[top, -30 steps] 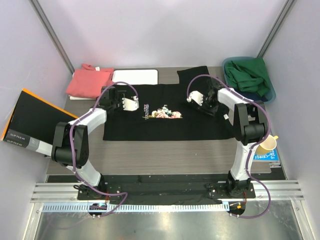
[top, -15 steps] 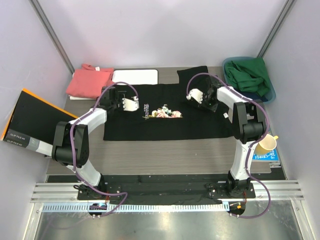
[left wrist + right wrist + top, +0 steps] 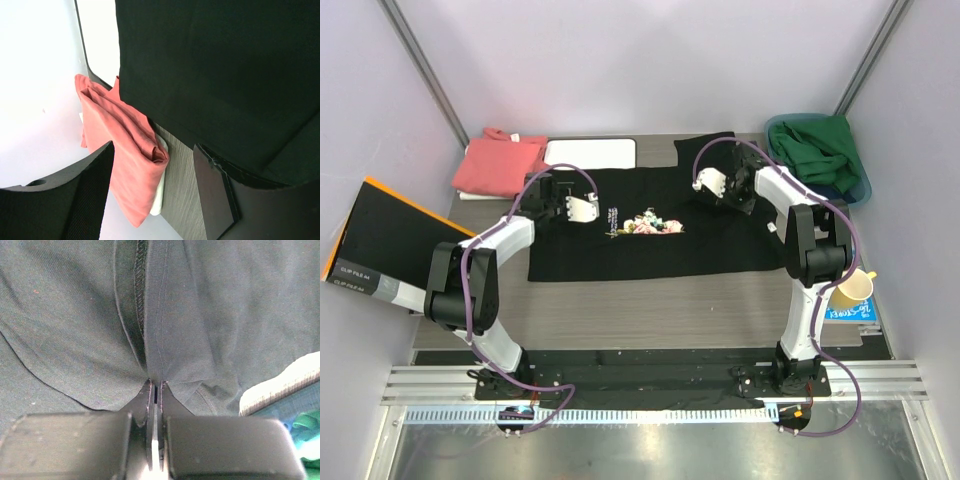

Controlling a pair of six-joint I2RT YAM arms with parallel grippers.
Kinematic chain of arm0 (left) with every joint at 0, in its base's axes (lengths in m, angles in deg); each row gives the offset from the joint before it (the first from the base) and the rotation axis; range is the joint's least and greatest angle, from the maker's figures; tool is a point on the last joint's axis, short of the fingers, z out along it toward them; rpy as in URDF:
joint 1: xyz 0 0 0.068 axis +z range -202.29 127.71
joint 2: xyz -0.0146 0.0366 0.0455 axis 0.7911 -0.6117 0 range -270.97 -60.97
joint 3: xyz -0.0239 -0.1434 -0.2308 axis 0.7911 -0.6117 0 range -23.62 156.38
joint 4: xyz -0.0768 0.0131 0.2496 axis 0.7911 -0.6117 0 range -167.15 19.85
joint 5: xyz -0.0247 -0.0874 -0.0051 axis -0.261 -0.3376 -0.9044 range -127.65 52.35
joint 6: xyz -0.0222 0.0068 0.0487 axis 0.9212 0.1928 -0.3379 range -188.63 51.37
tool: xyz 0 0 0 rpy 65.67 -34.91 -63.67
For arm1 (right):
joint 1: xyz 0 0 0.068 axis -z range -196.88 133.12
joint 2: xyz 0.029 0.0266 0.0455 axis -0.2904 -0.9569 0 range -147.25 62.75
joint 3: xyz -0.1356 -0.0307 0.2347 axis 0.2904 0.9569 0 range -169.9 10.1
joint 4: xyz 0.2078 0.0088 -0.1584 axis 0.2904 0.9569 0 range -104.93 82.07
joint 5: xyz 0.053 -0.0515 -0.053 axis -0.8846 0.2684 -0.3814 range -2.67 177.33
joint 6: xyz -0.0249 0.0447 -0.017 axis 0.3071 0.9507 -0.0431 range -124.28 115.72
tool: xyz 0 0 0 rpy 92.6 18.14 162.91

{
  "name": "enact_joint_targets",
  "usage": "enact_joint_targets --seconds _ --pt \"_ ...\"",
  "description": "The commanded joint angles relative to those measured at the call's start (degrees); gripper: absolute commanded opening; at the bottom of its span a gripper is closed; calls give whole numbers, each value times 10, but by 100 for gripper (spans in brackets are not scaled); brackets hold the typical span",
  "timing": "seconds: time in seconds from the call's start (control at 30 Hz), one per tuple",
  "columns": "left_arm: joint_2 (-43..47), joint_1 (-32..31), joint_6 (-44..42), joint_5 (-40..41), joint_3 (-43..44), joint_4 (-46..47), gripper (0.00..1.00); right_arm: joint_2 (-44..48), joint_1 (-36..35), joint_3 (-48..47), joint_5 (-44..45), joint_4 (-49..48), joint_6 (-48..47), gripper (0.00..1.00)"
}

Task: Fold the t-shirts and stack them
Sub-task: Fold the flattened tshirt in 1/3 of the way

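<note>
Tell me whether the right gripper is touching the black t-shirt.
Touching. The right wrist view shows the right gripper pinched shut on a seamed fold of the black t-shirt, with the cloth rising straight from between its fingertips.

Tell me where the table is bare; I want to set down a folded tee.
Free: the table strip from the black t-shirt to the near edge. Crowded: the far edge, with salmon-pink t-shirt, white board and green cloth in its blue basin; a yellow cup at the right.

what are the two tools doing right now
Left tool: open, gripping nothing.
Right tool: closed, pinching a stitched edge of the black flower-print t-shirt.
</note>
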Motion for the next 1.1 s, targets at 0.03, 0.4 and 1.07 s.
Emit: enact_joint_targets --seconds 0.03,0.4,1.07 --pt "-1 -3 -1 -7 21 11 65 -5 -5 -31 -3 5 7 10" --pt "-1 -3 0 -8 21 11 65 -11 -5 -43 -11 14 16 1" --pt "-3 -7 5 -4 20 15 65 -33 -8 -67 26 -98 41 1"
